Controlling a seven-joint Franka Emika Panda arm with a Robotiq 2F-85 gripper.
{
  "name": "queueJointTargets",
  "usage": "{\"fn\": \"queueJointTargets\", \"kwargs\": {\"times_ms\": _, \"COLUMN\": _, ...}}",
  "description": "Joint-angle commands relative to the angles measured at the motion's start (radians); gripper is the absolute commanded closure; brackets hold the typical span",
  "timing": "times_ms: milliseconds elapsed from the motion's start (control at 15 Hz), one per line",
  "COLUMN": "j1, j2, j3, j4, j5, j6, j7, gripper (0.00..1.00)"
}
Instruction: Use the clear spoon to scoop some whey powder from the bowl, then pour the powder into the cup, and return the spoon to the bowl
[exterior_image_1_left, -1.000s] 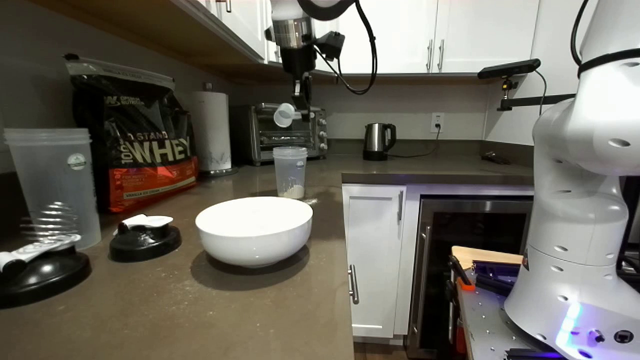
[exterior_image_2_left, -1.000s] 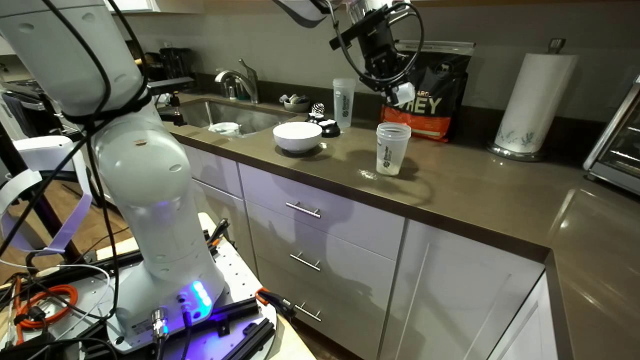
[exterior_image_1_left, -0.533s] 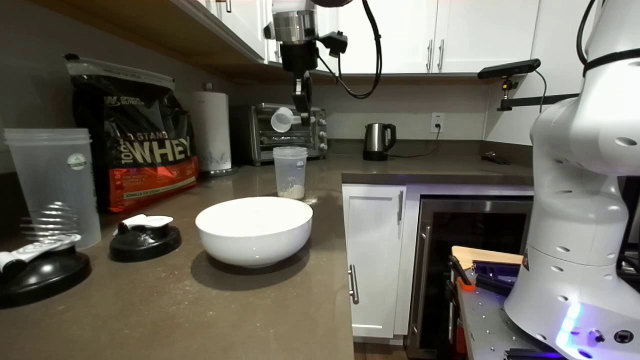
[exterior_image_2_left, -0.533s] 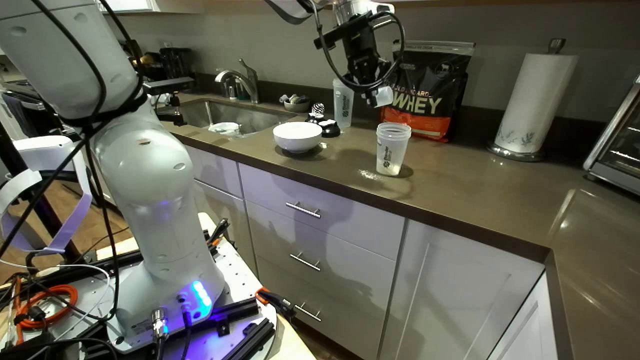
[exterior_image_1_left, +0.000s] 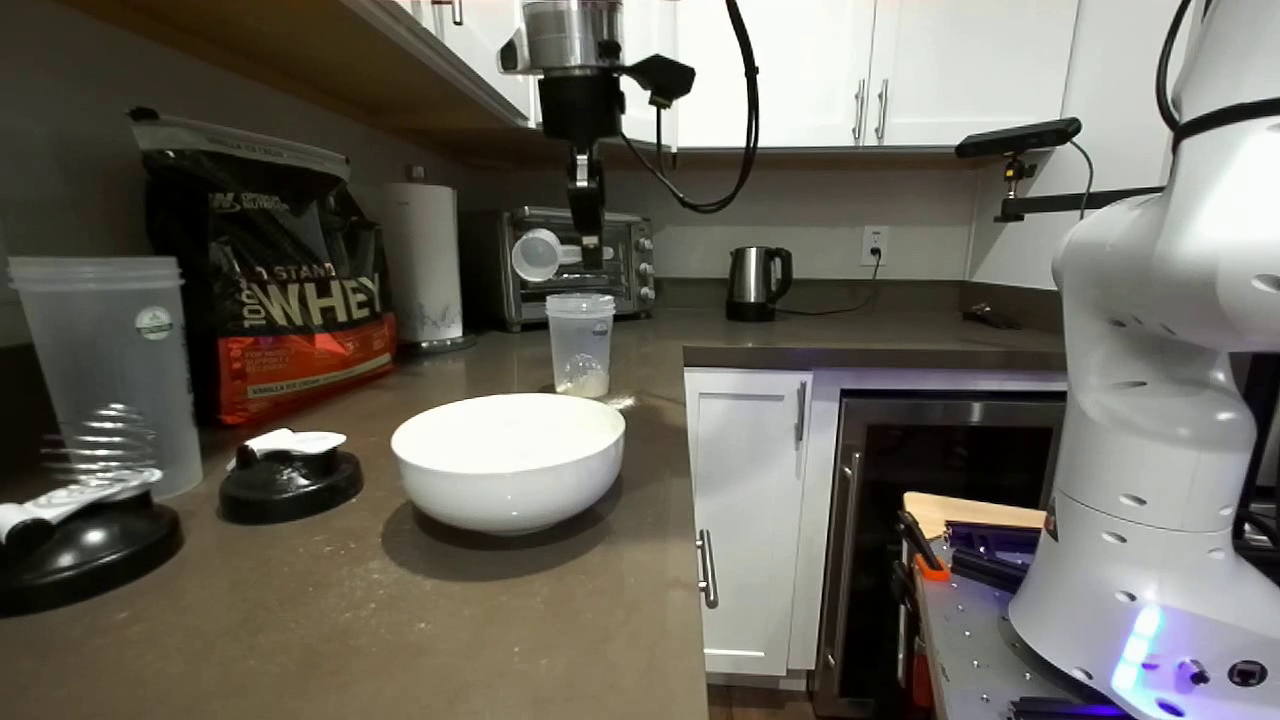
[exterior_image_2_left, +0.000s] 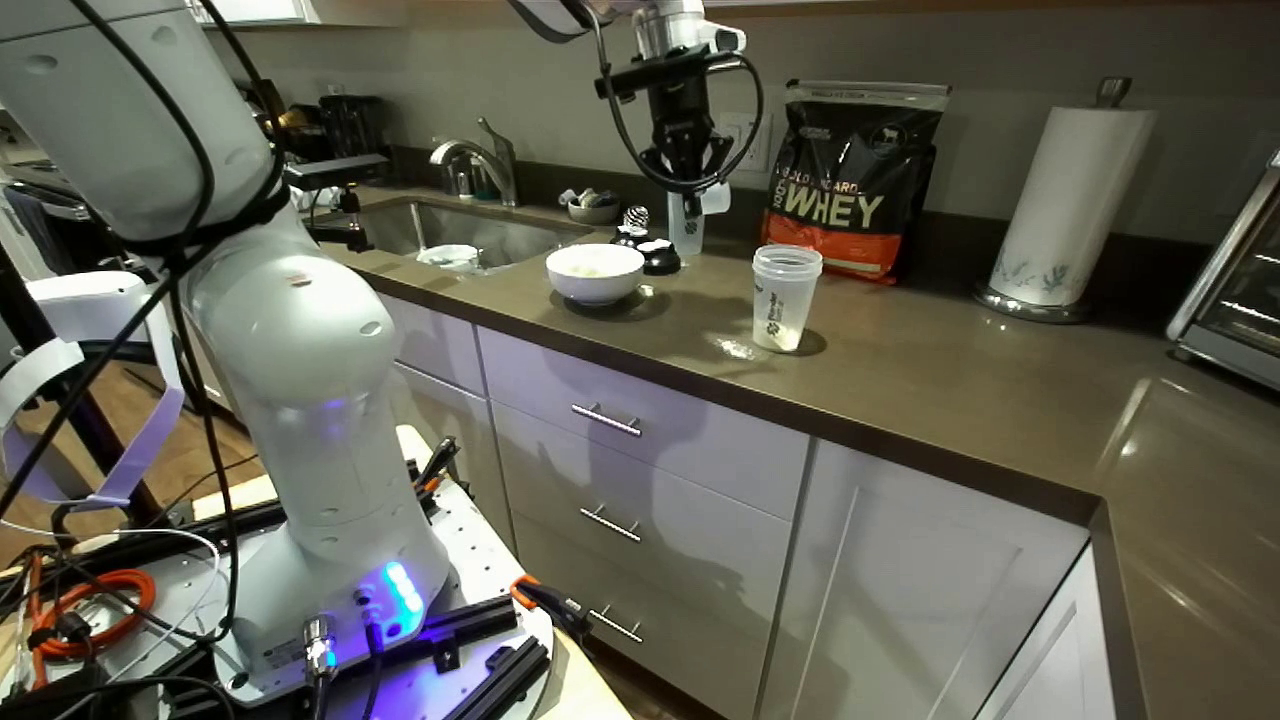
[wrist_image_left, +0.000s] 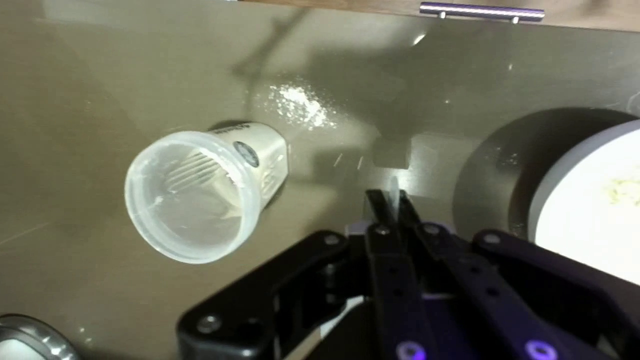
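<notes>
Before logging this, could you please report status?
Gripper closed on translucent scoop; whey powder in shaker cup, spill beside it; way to white bowl looks unobstructed.

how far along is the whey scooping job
Pouring looks unfinished: whey powder lies in the bottom of the cup. In progress: the hand grips the clear spoon in the air, tipped sideways, with no heap of powder showing. Left, most likely: pouring from the spoon into the bowl, which it is not over yet.
</notes>
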Motion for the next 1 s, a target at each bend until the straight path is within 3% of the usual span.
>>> {"fn": "queueJointTargets", "kwargs": {"times_ms": 0, "j1": 0.027, "j2": -0.011, "j3": 0.013, "j4": -0.014, "j5": 0.088, "j6": -0.027, "j7": -0.082, "gripper": 0.99}}
{"fn": "queueJointTargets", "kwargs": {"times_ms": 933, "j1": 0.119, "j2": 0.024, "j3": 0.095, "j4": -0.047, "j5": 0.183, "j6": -0.097, "j7": -0.153, "gripper": 0.99}}
